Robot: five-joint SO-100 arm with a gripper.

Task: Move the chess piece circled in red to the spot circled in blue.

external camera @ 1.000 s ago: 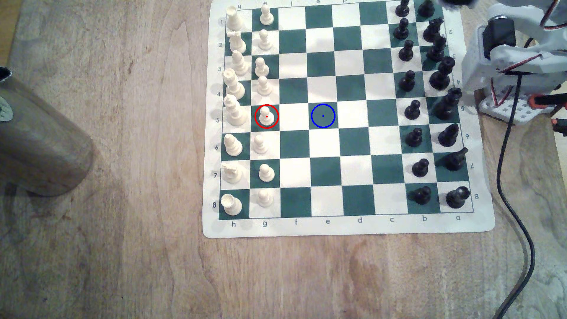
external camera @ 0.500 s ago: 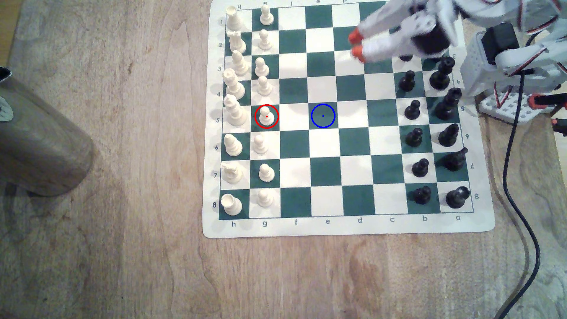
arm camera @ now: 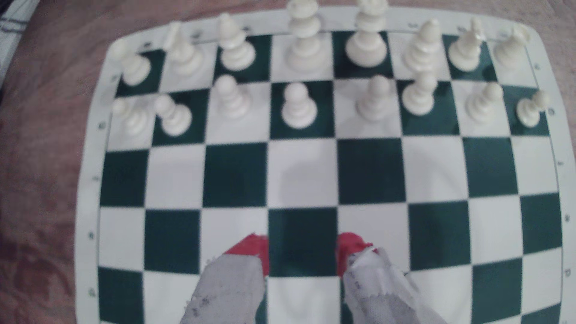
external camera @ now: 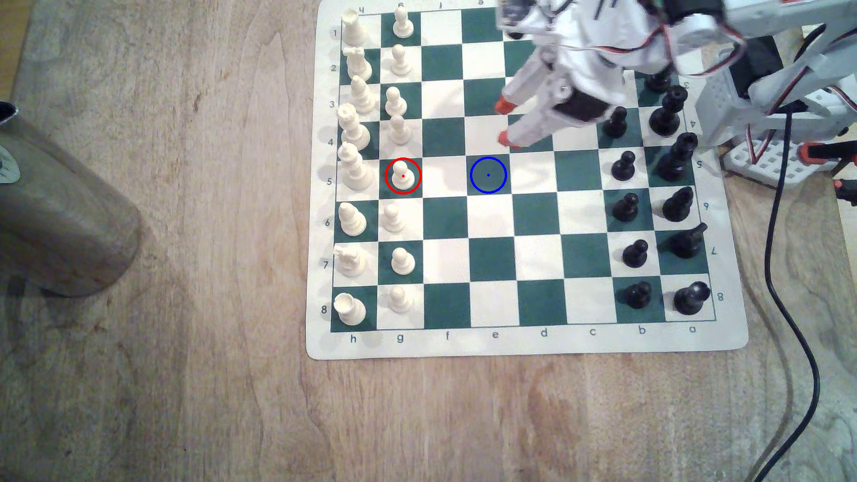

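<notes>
Over the middle of the chessboard the gripper now hangs with its two red-tipped fingers spread apart and nothing between them. Half a second ago those tips sat higher up the exterior view, closer together and pointing toward the exterior view's left over the upper squares; a second ago the arm was folded back off the board at the exterior view's right edge. Now it reaches out across the black pieces' side, hiding several of the upper black pawns, and the tips have come down toward the row just above the spot.

That spot, a dark green square ringed in blue, lies bare, just below and a little to the exterior view's left of the lower fingertip. The chess piece, a small cream pawn inside the red ring, stands upright on its own green square in the white pawn row, two squares to the exterior view's left of the spot, and has not shifted across the three moments. One white square lies between them.

From the wrist view the gripper frames a dark green square between its open tips, with the white pawn row and back row standing beyond. One pawn stands almost straight ahead of the gap, though I cannot tell whether it is the ringed one.

A black cable trails down the wooden table at the exterior view's right.
</notes>
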